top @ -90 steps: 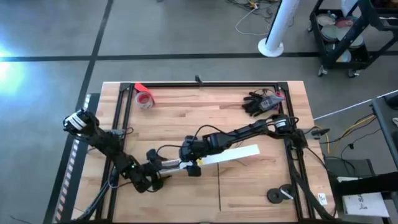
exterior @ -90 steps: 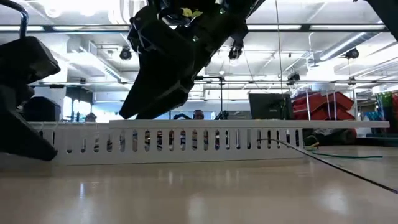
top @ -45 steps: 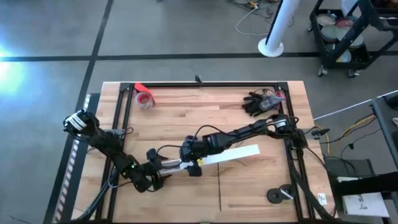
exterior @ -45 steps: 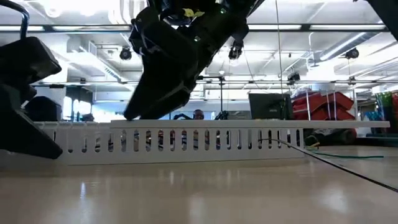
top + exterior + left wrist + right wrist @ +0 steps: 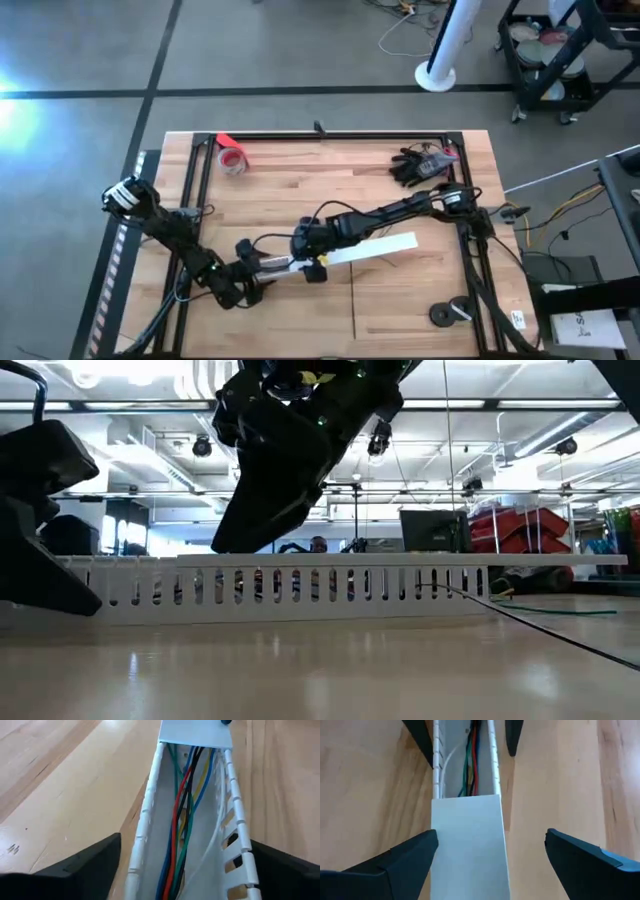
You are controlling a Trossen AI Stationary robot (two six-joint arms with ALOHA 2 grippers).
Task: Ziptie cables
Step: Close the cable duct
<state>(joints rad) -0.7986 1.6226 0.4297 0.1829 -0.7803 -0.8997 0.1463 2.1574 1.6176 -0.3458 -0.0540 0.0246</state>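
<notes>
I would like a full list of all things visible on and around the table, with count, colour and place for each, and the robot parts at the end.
cables: several, blue, green, red, black, yellow; inside the slotted duct.
slotted duct: one, white; table's middle front, partly covered by a flat lid.
tape roll: one, red; back left.
gloves: dark; back right.
round object: dark; front right corner.
table: one, light wood, black frame.
left gripper: open, fingers either side of the duct's left end.
right gripper: open, straddling the lid, over the duct.
</notes>
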